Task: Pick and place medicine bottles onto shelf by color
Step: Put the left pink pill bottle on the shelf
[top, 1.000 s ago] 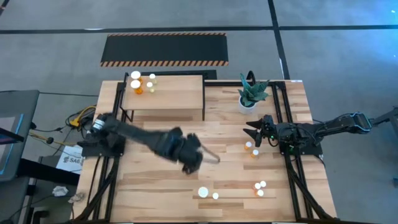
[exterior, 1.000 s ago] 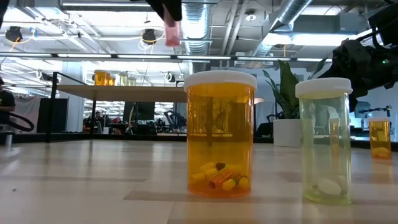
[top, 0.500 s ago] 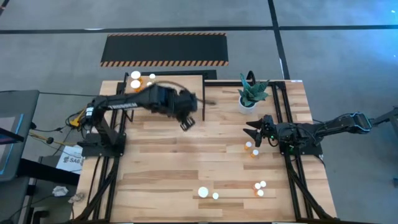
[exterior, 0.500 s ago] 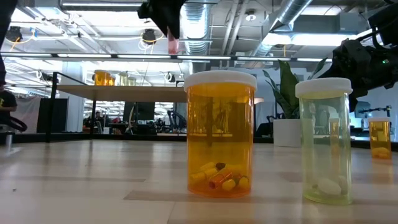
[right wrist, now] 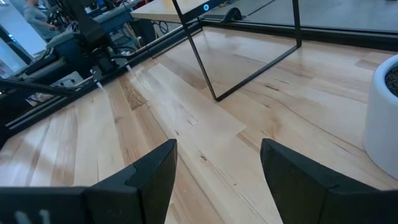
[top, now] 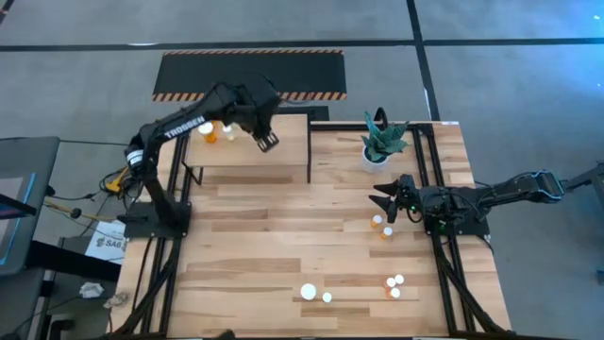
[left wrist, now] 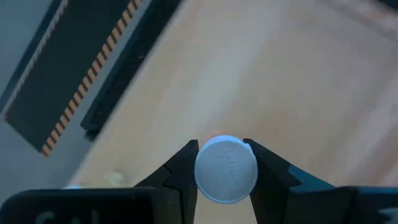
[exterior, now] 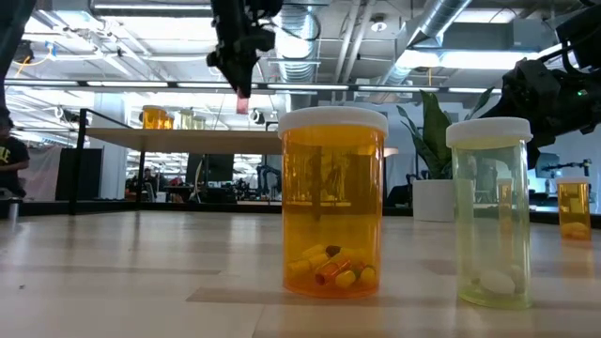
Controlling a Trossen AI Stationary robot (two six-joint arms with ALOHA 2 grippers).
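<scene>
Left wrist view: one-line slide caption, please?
Left claw shut on a white-capped medicine bottle, held above the light-wood shelf.

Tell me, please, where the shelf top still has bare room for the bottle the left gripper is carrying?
The shelf is bare from its middle to the end nearer the plant. Its other end is crowded with bottles. The left gripper, shut on a white-capped bottle, hangs over the free part.

Right hand (right wrist: 217, 180) spread above wooden table (right wrist: 186, 118), white pot (right wrist: 382, 112)
</scene>
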